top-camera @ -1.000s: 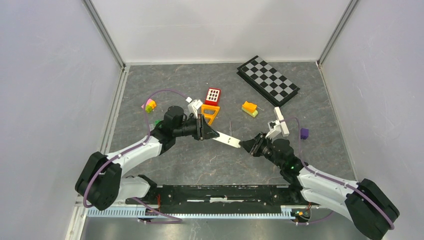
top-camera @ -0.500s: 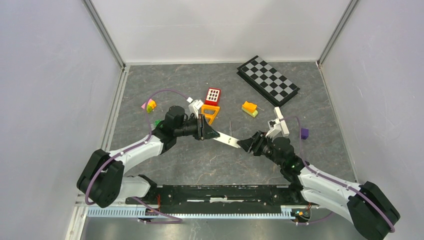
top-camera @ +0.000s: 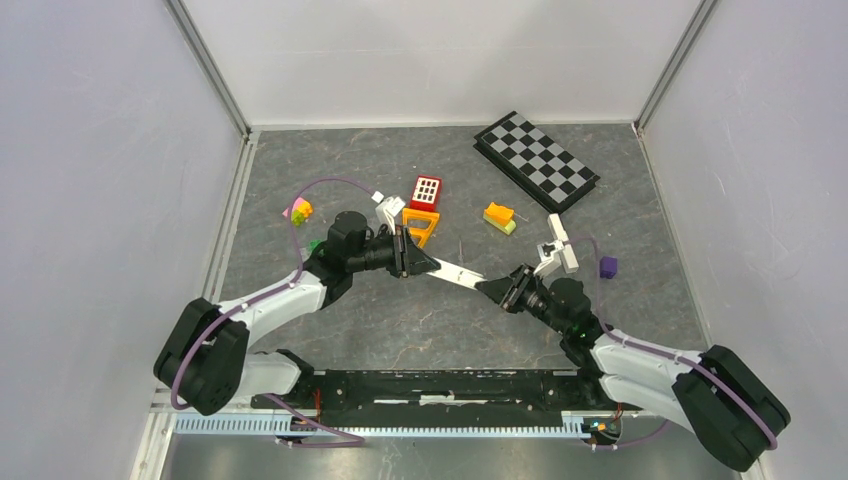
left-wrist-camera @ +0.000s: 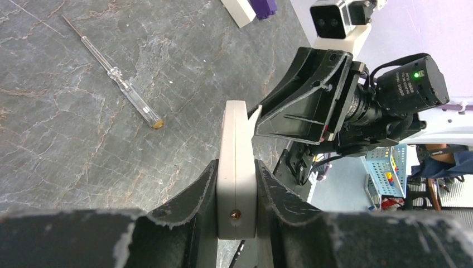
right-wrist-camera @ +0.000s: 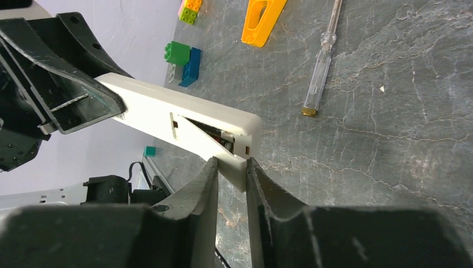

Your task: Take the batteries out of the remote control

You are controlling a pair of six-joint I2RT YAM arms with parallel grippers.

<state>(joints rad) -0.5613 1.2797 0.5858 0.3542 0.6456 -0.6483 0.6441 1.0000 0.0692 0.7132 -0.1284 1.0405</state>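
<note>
My left gripper [top-camera: 408, 257] is closed tight on 1 end of the white remote [top-camera: 455, 273] and holds it on its thin edge between my 2 arms. The other end of the remote points to my right gripper [top-camera: 497, 288]. There my 2 fingers [right-wrist-camera: 195, 190] stand narrow and pinch the tip of the battery cover [right-wrist-camera: 223, 153]. The cover is tilted away from the body like a wedge, so the compartment [right-wrist-camera: 207, 128] is partly open. Inside it I see only a small piece of the batteries [right-wrist-camera: 222, 137], dark with some metal; how many there are, I cannot tell.

Around us on the table [top-camera: 400, 330], from the left:
- pink and yellow blocks [top-camera: 298, 211]
- a green block [top-camera: 315, 244]
- a red block [top-camera: 426, 190] just behind an orange frame piece [top-camera: 422, 226]
- a thin screwdriver [right-wrist-camera: 322, 72], lying flat behind the remote and apart from it
- an orange block [top-camera: 499, 217]
- a checkerboard [top-camera: 536, 160] at the back
- a purple block [top-camera: 607, 267] near my right arm
</note>
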